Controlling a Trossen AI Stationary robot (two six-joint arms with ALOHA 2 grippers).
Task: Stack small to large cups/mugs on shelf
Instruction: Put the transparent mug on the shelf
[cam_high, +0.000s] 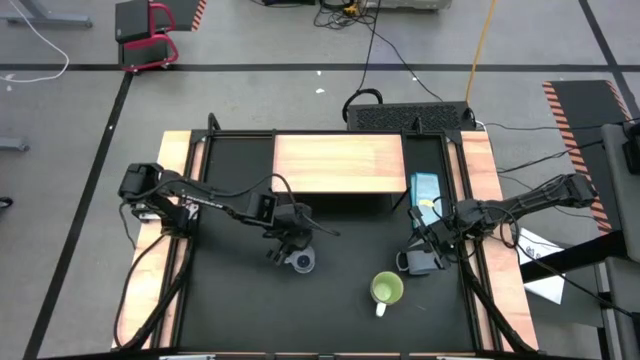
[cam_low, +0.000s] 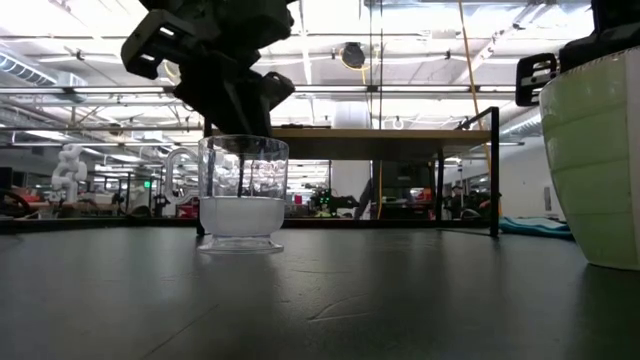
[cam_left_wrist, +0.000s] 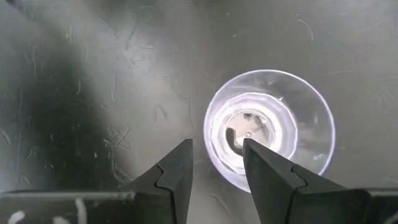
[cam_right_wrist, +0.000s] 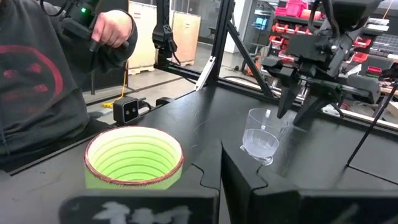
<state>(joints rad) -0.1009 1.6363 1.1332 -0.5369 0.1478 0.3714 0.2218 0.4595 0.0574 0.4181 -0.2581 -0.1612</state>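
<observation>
- As you scan from the left, your left gripper (cam_high: 288, 245) hangs over the mat (cam_high: 240, 300), directly above the glass cup (cam_high: 301, 262).
- In the left wrist view its fingers (cam_left_wrist: 177, 171) are apart, pointing straight down; one is outside the cup's rim and the other (cam_left_wrist: 267, 174) overlaps the cup's mouth (cam_left_wrist: 268, 124).
- That view alone will not tell you whether either finger touches the glass.
- The low view shows the cup (cam_low: 243, 194) standing upright on the mat, with the gripper's dark body (cam_low: 215, 60) above it and its fingers reaching down at the rim.
- From the right wrist view the same gripper (cam_right_wrist: 297, 102) stands over the cup (cam_right_wrist: 263, 135), one finger by the near rim, the cup not lifted.
- The shelf (cam_high: 338, 163) lies behind the cup, at the back of the mat, with nothing on its board.
- Further right, the green mug (cam_high: 387, 290) stands upright near the front of the mat, its white handle toward the front edge.
- A blue packet (cam_high: 425, 193) lies just right of the shelf.
- Your right gripper (cam_high: 420, 262) waits just behind and to the right of the green mug; you cannot tell how its jaws stand.
- The right wrist view looks down into the mug (cam_right_wrist: 133, 158), and a person (cam_right_wrist: 37, 87) in a dark top stands beyond the table.
</observation>
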